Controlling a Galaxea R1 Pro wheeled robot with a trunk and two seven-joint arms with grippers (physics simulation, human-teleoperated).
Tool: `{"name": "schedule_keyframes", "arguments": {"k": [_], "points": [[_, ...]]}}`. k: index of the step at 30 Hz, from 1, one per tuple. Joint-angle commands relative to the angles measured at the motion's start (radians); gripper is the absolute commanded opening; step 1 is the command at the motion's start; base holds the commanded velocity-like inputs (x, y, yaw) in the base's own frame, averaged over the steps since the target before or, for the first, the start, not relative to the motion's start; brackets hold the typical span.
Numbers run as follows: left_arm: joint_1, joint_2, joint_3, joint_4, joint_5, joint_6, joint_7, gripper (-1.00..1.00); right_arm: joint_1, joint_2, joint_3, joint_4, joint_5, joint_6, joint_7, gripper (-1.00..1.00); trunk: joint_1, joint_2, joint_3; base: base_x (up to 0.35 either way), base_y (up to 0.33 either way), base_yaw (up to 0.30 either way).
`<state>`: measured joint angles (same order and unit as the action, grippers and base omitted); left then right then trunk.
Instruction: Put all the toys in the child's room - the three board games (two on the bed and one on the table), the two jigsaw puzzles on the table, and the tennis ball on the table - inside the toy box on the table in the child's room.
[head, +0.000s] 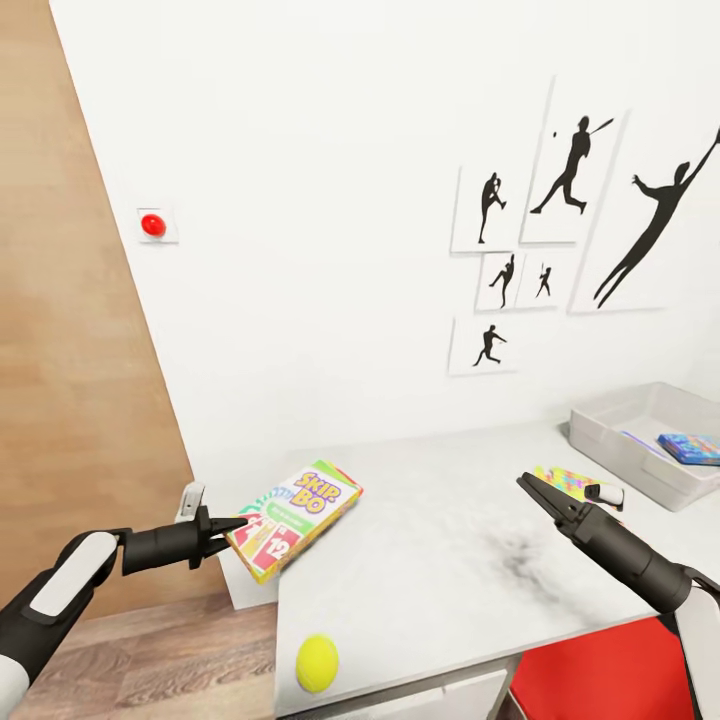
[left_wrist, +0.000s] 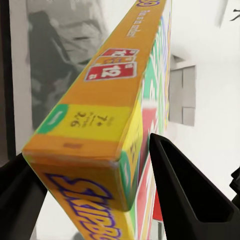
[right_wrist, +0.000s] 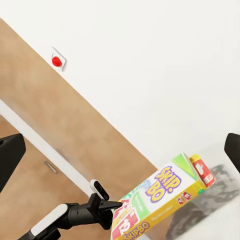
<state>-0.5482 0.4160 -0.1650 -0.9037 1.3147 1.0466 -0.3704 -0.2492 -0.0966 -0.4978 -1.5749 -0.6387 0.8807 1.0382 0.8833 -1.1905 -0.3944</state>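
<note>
My left gripper (head: 232, 524) is shut on a white-green-yellow Skip-Bo board game (head: 298, 516), gripping its near corner and holding it tilted over the table's (head: 440, 570) left end. In the left wrist view the box (left_wrist: 100, 120) sits between both fingers. The right wrist view looks across at that box (right_wrist: 161, 199). My right gripper (head: 530, 488) hovers over the table's middle, open and empty. A jigsaw puzzle (head: 563, 478) lies flat just beyond it. The grey toy box (head: 618, 448) stands at the table's far right with a blue board game (head: 690, 447) inside. The tennis ball (head: 317, 662) rests near the table's front edge.
A white wall with black sports silhouettes (head: 575, 200) rises right behind the table. A red button (head: 152, 224) is on the wall at left, beside a wooden panel (head: 70, 350). Something red (head: 600, 680) sits under the table's front right.
</note>
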Motion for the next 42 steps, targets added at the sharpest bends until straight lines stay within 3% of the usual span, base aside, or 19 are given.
{"name": "schedule_keyframes", "arguments": {"k": [1,6,32,42], "points": [[-0.001,0.001,-0.002,0.000,-0.008,0.000,-0.010,-1.00,-0.001,0.000,-0.001,0.000,-0.001,0.005,0.002,1.00,-0.004,0.007,0.002,-0.006,0.000,0.000],[-0.001,0.018,-0.002,0.001,-0.006,0.000,-0.011,-1.00,-0.001,0.000,0.000,-0.001,-0.001,0.004,0.002,1.00,-0.023,0.042,0.018,-0.002,0.000,0.000],[-0.001,0.022,-0.002,-0.029,-0.007,0.000,-0.011,-1.00,-0.001,0.001,0.001,0.004,0.000,0.002,0.000,1.00,-0.123,0.224,0.099,0.000,0.000,0.000],[-0.001,0.021,-0.003,-0.029,-0.008,0.000,-0.010,-1.00,-0.001,0.002,0.015,0.003,0.000,-0.060,-0.032,1.00,-0.161,0.294,0.131,0.000,0.000,0.000]]}}
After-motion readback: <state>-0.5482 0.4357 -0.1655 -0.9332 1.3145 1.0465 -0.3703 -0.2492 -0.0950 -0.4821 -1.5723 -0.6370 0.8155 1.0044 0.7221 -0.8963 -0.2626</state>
